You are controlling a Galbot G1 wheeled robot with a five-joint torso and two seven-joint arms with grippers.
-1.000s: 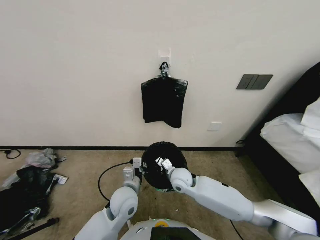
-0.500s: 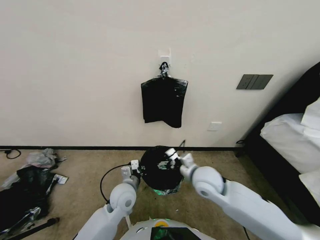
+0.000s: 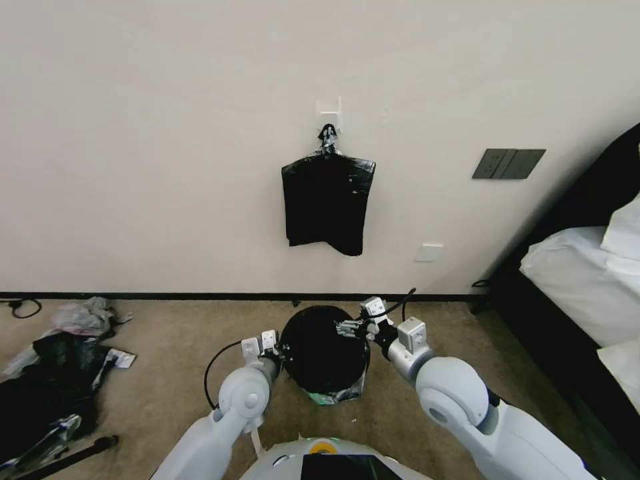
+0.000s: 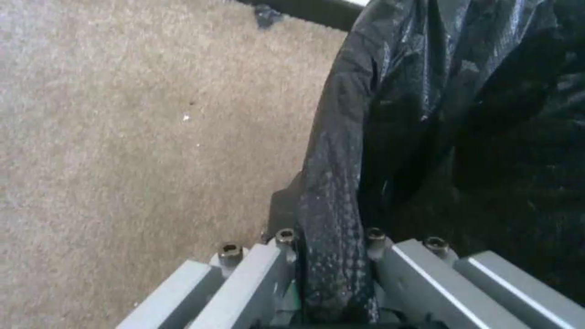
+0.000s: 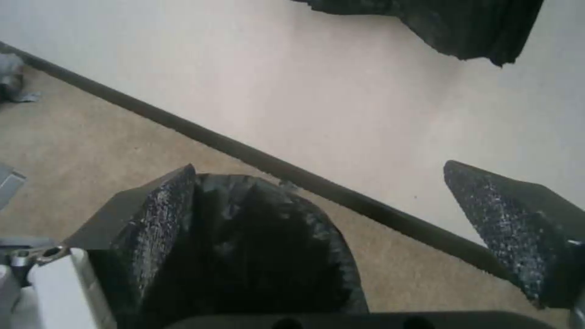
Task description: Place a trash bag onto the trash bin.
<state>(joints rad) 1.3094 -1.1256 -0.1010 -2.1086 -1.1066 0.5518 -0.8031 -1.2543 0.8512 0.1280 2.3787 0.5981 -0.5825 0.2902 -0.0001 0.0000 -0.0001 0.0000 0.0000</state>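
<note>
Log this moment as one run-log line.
left gripper: shut on trash bag edge | right gripper: open, raised above bag's right rim | trash bin: bag draped over it

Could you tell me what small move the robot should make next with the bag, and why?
Probably open the left gripper to let go of the bag's edge. The left gripper still pinches that edge, and the bag drapes loosely over the bin, with its right side already over the rim.
</note>
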